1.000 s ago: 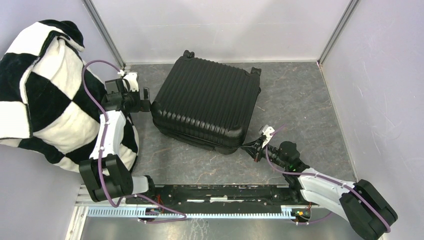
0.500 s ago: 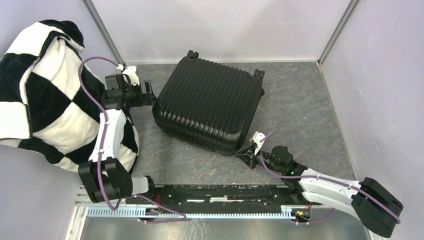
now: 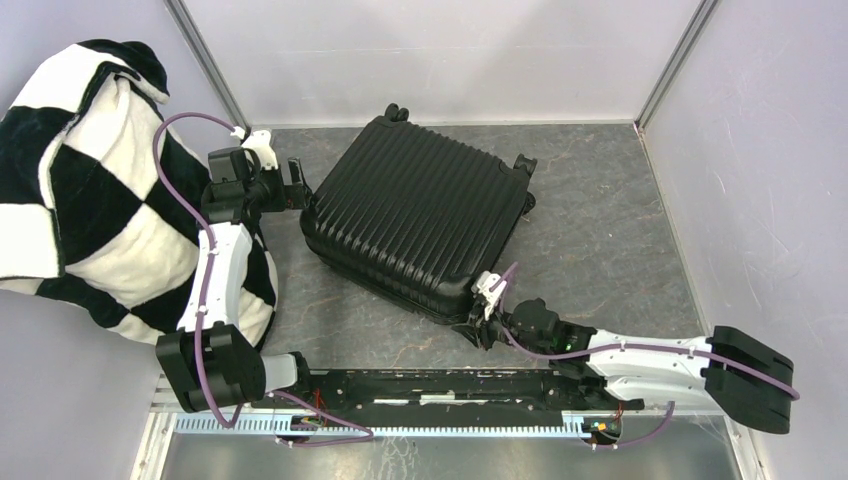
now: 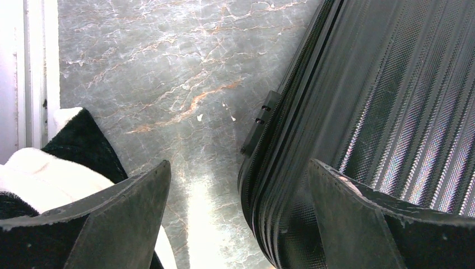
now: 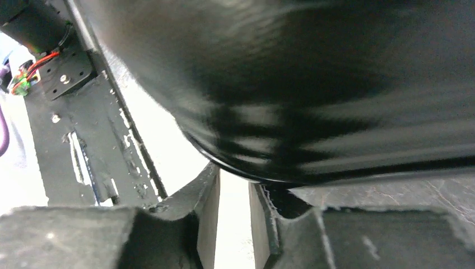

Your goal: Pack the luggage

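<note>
The luggage (image 3: 415, 225) is a black ribbed hard-shell suitcase lying closed and flat on the grey marbled table, wheels toward the back wall. My left gripper (image 3: 296, 185) stands wide open at its left corner, and the wrist view shows one finger over the shell's edge (image 4: 381, 112) with nothing gripped. My right gripper (image 3: 472, 330) is low at the near corner. Its fingers stand a narrow gap apart and empty, just under the shell's rounded edge (image 5: 280, 84). In the wrist views the left gripper (image 4: 238, 163) and right gripper (image 5: 234, 179) both hold nothing.
A black-and-white checkered blanket (image 3: 90, 200) is heaped at the left, behind the left arm, and its edge shows in the left wrist view (image 4: 33, 168). Pale walls close the back and right sides. The arms' black base rail (image 3: 430, 385) runs along the near edge.
The right gripper has moved left and toward the front at the suitcase's near corner and opened a little. The suitcase has turned slightly. The left gripper has shifted a little toward the back.
</note>
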Available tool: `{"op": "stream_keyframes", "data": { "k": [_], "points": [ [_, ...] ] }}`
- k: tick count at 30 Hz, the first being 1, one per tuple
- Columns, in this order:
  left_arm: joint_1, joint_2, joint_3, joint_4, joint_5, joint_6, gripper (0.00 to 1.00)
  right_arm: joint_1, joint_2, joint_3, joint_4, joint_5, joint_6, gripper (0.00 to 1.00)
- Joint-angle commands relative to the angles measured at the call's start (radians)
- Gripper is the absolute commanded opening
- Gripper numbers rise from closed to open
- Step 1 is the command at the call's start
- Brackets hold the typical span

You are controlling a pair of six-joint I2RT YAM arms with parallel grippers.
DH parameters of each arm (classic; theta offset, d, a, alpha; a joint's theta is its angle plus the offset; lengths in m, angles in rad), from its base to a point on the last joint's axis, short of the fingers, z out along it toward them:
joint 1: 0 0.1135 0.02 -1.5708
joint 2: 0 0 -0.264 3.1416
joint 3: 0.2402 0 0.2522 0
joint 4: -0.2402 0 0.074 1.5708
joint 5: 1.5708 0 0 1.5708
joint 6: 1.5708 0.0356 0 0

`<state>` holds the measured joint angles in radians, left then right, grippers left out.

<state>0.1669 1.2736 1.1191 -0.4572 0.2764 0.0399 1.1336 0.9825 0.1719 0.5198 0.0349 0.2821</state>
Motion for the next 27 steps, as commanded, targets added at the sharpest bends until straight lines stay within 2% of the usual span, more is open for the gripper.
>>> {"op": "stream_keyframes", "data": {
  "k": [1, 7, 9, 11, 16, 23, 27],
  "points": [
    [-0.016, -0.030, -0.004, -0.035, 0.028, -0.009, 0.98, -0.069, -0.098, 0.057, -0.120, 0.110, 0.118, 0.37],
    [-0.012, -0.014, 0.009, 0.010, -0.113, 0.006, 0.98, -0.308, -0.332, 0.066, -0.424, 0.038, 0.166, 0.48],
    [-0.013, 0.003, 0.011, 0.030, -0.163, 0.010, 0.98, -0.363, -0.374, 0.062, -0.506, 0.057, 0.167, 0.49],
    [-0.012, 0.020, 0.002, 0.052, -0.201, 0.012, 0.98, -0.426, -0.376, 0.062, -0.552, 0.087, 0.185, 0.45],
    [-0.034, 0.060, -0.038, 0.096, -0.264, 0.023, 0.98, -0.560, -0.238, 0.121, -0.514, 0.058, 0.215, 0.41],
    [-0.101, 0.131, -0.078, 0.123, -0.312, 0.039, 0.96, -0.686, 0.077, 0.254, -0.268, -0.146, 0.286, 0.33],
    [-0.155, 0.128, -0.105, 0.130, -0.268, 0.042, 0.96, -0.753, 0.222, 0.359, -0.181, -0.220, 0.332, 0.30]
  ]
}}
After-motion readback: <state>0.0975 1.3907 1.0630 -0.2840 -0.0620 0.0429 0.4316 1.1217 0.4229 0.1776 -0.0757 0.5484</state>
